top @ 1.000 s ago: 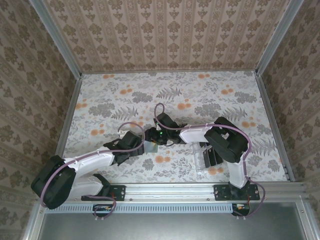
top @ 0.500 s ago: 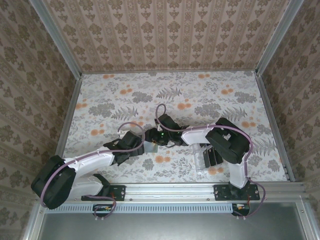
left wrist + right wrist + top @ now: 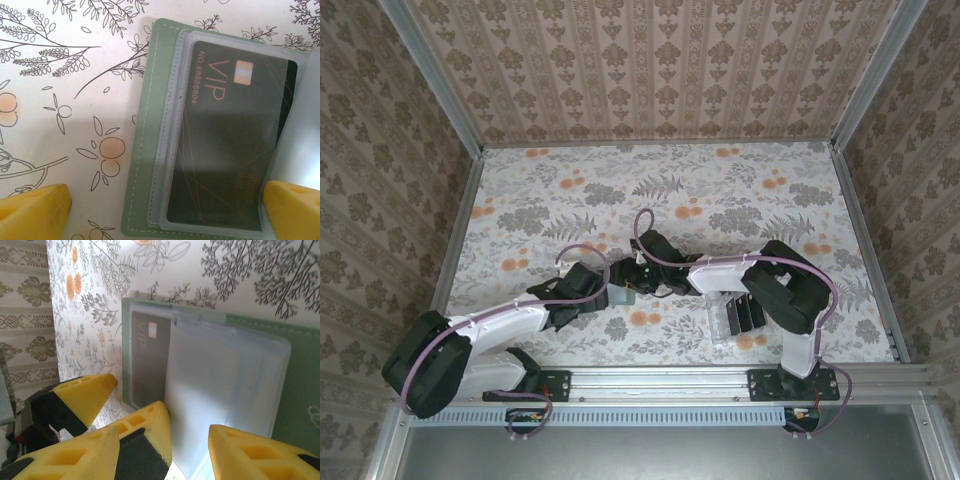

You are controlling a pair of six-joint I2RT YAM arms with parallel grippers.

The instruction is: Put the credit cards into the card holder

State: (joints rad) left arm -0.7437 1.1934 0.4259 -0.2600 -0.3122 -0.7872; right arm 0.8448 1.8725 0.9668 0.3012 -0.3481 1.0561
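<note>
While the left gripper (image 3: 162, 207) is held wide apart astride the card holder (image 3: 142, 150), one credit card (image 3: 225, 140) is lodged inside; right gripper (image 3: 160, 455) parted above it, nothing clamped. Next, as judged: another card to be fetched from the rack (image 3: 728, 320) right of it.

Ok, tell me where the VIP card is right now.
In the left wrist view the VIP card sits under a clear sleeve in the open card holder, beneath the open left gripper.

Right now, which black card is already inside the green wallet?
The card printed VIP, tucked behind a clear sleeve of the wallet; the other cards stand in the clear rack.
</note>
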